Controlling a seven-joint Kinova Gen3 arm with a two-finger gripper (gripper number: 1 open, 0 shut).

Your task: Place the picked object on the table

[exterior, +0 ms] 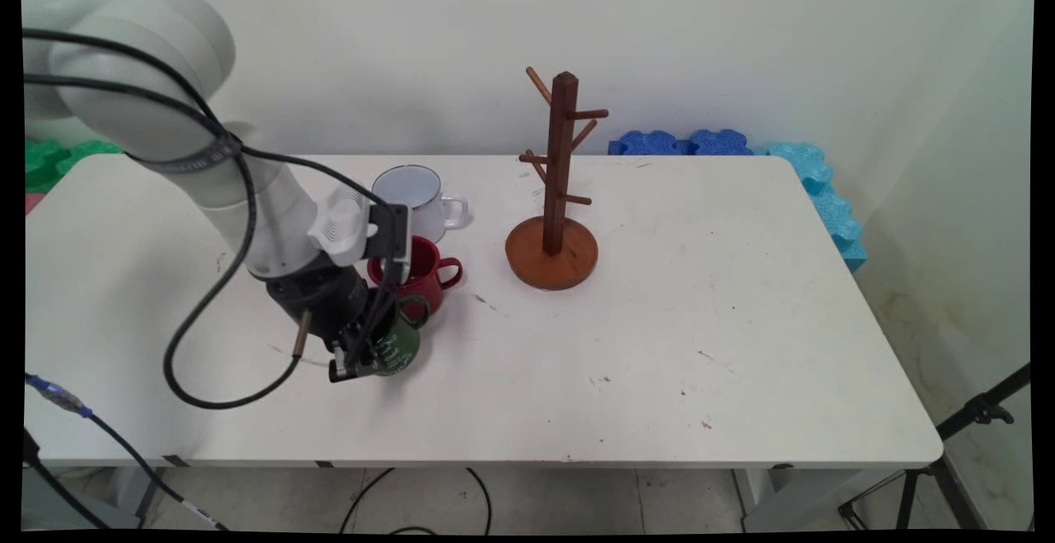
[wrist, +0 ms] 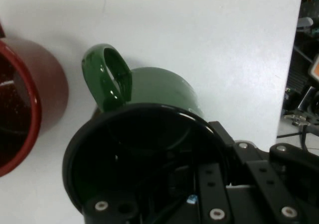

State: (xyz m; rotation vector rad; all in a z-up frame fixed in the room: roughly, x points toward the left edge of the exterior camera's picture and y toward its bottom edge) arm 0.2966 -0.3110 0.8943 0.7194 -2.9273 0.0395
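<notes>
Pincer (exterior: 356,362) at green mug (wrist: 164,92) rim; red mug (wrist: 30,104) just beside, white mug (exterior: 416,197) behind.

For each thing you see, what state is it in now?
Green mug: upright, gripper at its rim.
Red mug: upright, beside the green one.
White mug: upright, behind the red.
Mug tree: standing, pegs bare.
Gripper: fingers' state unclear.

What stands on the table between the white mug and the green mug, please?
The red mug stands between the white mug and the green mug, which the gripper is at. The main view shows all three in a row.
</notes>
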